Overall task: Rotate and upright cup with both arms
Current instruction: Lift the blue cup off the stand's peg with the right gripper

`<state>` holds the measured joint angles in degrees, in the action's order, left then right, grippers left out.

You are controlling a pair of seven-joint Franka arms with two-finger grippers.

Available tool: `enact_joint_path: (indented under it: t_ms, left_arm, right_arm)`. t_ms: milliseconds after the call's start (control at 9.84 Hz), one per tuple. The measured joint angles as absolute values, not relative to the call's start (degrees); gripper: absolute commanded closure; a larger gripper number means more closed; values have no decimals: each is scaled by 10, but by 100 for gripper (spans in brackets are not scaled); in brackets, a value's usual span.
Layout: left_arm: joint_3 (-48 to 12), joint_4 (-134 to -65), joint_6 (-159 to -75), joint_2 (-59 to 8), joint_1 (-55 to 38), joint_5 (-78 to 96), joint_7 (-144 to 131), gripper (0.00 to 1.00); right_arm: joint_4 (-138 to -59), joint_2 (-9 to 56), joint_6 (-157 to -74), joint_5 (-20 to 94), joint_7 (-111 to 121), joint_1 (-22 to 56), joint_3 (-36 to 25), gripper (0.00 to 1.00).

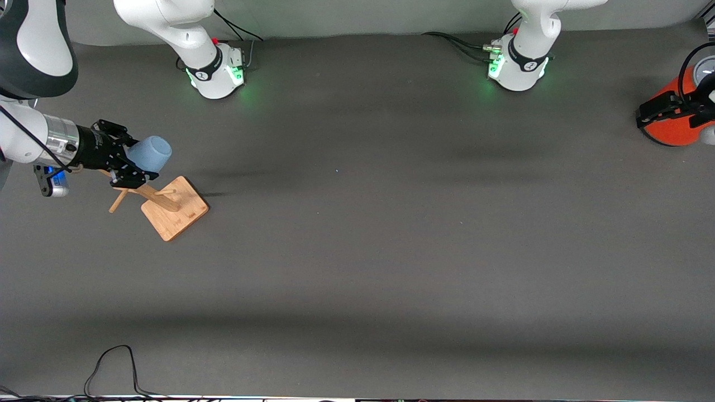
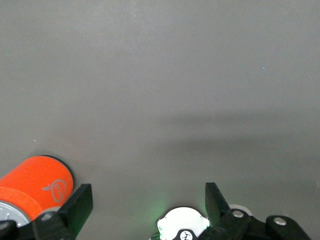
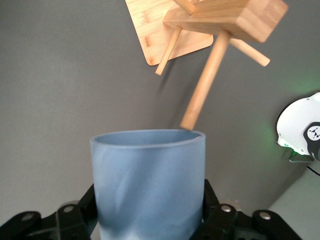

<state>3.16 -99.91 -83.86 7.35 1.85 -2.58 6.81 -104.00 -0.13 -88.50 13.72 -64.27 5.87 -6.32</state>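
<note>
The light-blue cup (image 1: 149, 152) (image 3: 150, 185) lies on its side in the air, over the pegs of a wooden rack (image 1: 176, 209). My right gripper (image 1: 131, 160) (image 3: 149, 212) is shut on the cup, a black finger pressed on each side of its wall. The cup's free end points toward the middle of the table. My left gripper (image 1: 643, 114) (image 2: 147, 192) waits open at the left arm's end of the table, beside an orange cylinder (image 1: 673, 127) (image 2: 35, 182), with only bare table between its fingers.
The wooden rack (image 3: 220, 17) has a square base, a slanted post and several pegs, one close to the cup's end. The arm bases (image 1: 218, 70) (image 1: 516, 67) glow green along the back. A black cable (image 1: 111, 368) loops at the table's front edge.
</note>
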Motion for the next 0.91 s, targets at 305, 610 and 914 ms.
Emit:
enact_joint_path:
  t_ms: [305, 610, 914]
  left_arm:
    - [35, -999, -839, 73, 30, -26, 68, 0]
    - [35, -999, -839, 73, 42, -26, 68, 0]
    - [34, -999, -833, 74, 43, -26, 68, 0]
  right_arm:
    - [-1016, -2, -878, 148, -642, 59, -25, 49]
    - [-986, 1, -885, 151, -650, 62, 57, 49]
    - [-981, 21, -959, 153, -693, 62, 162, 49]
